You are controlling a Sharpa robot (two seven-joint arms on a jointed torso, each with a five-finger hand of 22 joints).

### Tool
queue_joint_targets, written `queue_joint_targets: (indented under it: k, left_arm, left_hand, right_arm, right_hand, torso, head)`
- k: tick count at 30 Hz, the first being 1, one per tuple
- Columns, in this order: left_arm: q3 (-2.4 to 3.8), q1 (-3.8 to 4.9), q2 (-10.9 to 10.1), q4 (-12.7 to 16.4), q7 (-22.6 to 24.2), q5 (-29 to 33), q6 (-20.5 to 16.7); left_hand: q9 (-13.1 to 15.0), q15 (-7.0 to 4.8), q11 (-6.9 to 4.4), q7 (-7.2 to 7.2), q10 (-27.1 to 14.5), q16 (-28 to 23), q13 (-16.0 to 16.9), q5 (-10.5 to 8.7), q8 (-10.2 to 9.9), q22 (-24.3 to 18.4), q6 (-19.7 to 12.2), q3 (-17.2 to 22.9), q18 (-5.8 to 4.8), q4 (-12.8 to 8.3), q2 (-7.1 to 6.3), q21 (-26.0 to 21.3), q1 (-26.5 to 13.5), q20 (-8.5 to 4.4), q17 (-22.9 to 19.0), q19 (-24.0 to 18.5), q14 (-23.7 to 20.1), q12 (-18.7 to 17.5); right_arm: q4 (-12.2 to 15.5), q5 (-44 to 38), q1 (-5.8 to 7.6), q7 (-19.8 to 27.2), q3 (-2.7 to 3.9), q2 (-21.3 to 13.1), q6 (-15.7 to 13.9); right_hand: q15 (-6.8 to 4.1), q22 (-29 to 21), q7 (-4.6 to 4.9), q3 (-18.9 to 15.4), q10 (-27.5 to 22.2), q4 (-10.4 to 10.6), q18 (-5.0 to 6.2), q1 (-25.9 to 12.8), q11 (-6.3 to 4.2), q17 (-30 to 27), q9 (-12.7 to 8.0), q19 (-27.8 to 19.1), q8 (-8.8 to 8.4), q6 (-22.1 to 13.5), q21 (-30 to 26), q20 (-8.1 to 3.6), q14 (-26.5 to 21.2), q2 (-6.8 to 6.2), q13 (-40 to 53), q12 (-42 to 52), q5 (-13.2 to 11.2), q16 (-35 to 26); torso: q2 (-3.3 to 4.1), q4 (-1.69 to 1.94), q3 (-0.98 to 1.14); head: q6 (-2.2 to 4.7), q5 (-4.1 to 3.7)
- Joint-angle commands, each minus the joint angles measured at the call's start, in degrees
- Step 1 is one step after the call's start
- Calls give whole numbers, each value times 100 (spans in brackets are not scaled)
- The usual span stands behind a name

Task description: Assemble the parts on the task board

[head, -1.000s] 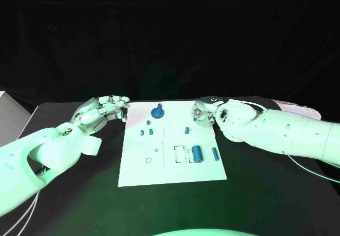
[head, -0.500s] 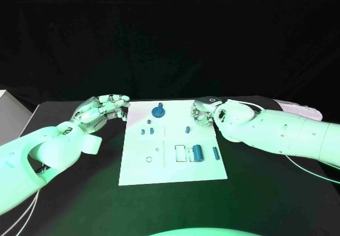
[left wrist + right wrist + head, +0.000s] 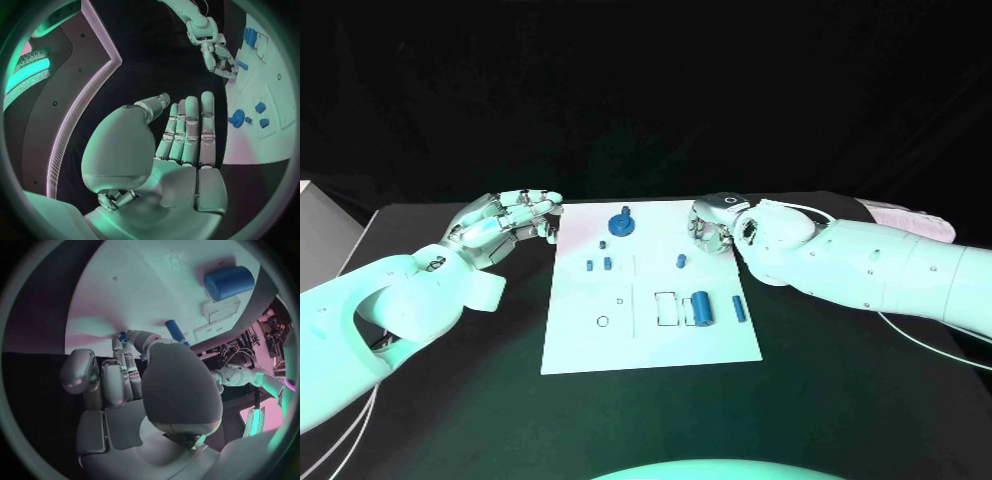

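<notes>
The black bench carries the white task board. The left hand hovers beside it, fingers partly bent and holding nothing. The right hand curls at the board's far corner; whether it pinches something I cannot tell. Blue parts lie mid-board; approach them slowly from above.

I am holding my left hand up, fingers together, gripping nothing. My right hand is curling its fingers inward, palm down.
</notes>
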Motion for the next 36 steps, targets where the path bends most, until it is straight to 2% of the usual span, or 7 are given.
queue_joint_targets:
  k: [1, 11, 16, 28, 36]
  left_arm:
    - [5, -1, -2, 18, 36, -57, 11]
    - [5, -1, -18, 18, 12, -109, 17]
    - [5, -1, -23, 18, -2, -139, 28]
    - [5, -2, -19, 3, -23, -182, 54]
    - [5, -2, -10, -17, -30, -189, 61]
  left_hand:
    - [-7, 9, 28, 33, 12, -34, -9, 3, 24, -12, -33, -33, 80, 7, -10, -36, 22, -10, -7, 35, 34, -30]
    - [-10, 9, 30, 34, 7, -38, -13, 3, 24, -20, -39, -37, 81, 5, -11, -45, 33, -10, -9, 43, 37, -37]
    - [-14, 11, 34, 38, -5, -45, -20, 3, 23, -31, -48, -48, 81, 3, -15, -58, 43, -9, -11, 53, 40, -49]
    - [-16, 12, 36, 40, -11, -48, -24, 3, 23, -36, -52, -51, 80, 4, -12, -65, 47, -9, -12, 58, 42, -55]
    - [-18, 15, 40, 43, -18, -54, -29, 3, 25, -44, -56, -58, 80, 9, -10, -75, 50, -8, -14, 65, 43, -64]
  right_arm:
    - [36, -98, -60, -22, -33, 16, 213]
    - [117, -381, -79, -301, -40, 6, 105]
    - [158, -455, -86, -369, -41, -4, -61]
    - [396, -502, -93, -394, -37, -129, -673]
    - [607, -509, -69, -423, 1, -273, -857]
  right_hand:
    - [-44, 105, -8, 68, 104, -75, -91, 42, -45, -12, 34, 48, 49, 49, 87, -5, 216, 88, 39, 53, -82, 40]
    - [-98, 364, -34, 259, 311, -334, -125, 126, -95, -4, 136, 70, 167, 115, 297, -47, 212, 124, 79, 58, -82, 89]
    - [-110, 478, -43, 321, 362, -401, -143, 132, -108, 12, 159, 90, 190, 125, 390, -57, 215, 138, 93, 54, -97, 111]
    - [-115, 690, -45, 369, 402, -450, -182, 113, -114, 45, 179, 148, 211, 136, 566, -63, 222, 140, 106, 47, -117, 144]
    - [-116, 752, -47, 385, 420, -467, -192, 95, -117, 69, 190, 163, 223, 146, 617, -64, 228, 134, 112, 44, -129, 164]
  torso:
    - [-5, -5, -5]
    - [-7, 0, -8]
    - [-10, 1, -8]
    - [-11, -7, -9]
    - [-14, -7, -11]
  head:
    - [-12, -3]
    - [-27, -12]
    - [-24, -17]
    - [6, -32]
    - [25, -39]
